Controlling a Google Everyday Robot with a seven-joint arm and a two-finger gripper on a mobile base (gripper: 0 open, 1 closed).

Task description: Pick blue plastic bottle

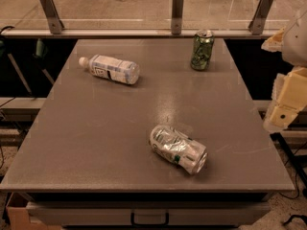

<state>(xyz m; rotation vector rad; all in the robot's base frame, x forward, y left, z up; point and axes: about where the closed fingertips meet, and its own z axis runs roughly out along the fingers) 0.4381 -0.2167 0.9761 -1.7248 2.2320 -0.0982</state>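
Note:
The blue plastic bottle (110,69) lies on its side at the back left of the grey table (96,143), with its white cap pointing left and a white-and-blue label around its body. My gripper (287,102) shows as cream-coloured parts at the right edge of the view, beyond the table's right side and far from the bottle. It holds nothing that I can see.
A crushed silver-green can (179,148) lies on its side near the front middle. A green can (202,50) stands upright at the back right. A railing with metal posts (177,6) runs behind the table. A drawer handle (149,219) shows below the front edge.

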